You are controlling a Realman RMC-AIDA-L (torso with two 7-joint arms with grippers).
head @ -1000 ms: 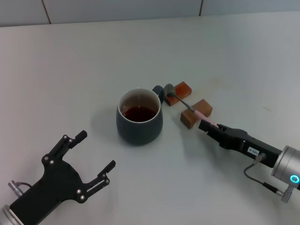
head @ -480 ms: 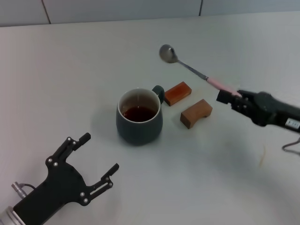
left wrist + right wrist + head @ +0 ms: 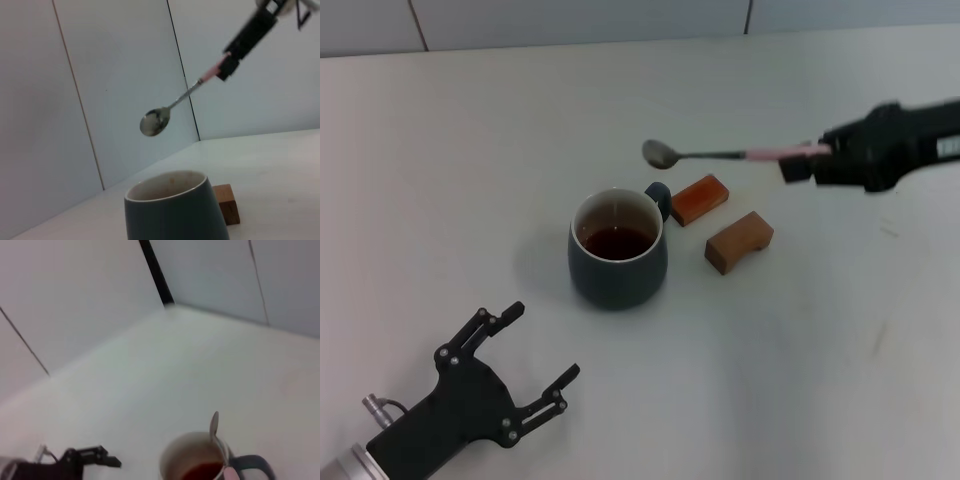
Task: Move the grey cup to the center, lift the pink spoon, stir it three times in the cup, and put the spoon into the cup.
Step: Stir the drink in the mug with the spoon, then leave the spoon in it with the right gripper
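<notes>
I see the dark slate-grey ceramic mug with its loop handle [image 3: 618,249] standing upright on the smooth white counter [image 3: 470,180], glossy outside, pale cream inside, with dark reddish-brown liquid in it. The slim spoon with a grey metal bowl and pale pink handle [image 3: 720,154] is in the air, sloping down towards its bowl, its bowl above the counter just past the mug's handle. My right gripper [image 3: 805,160] is clamped on the end of the pink handle, over the counter to the right of the mug. Two brown wooden blocks [image 3: 720,222], matte and rectangular, lie just right of the mug, one near its handle.

From the left wrist view I get the height: the spoon [image 3: 172,107] hangs well above the mug's rim [image 3: 167,185], which the head view hides. The right wrist view looks down the spoon's shaft [image 3: 215,432] into the mug [image 3: 200,465].

My left gripper [image 3: 510,370] rests low at the near left, black fingers spread wide, touching nothing.
</notes>
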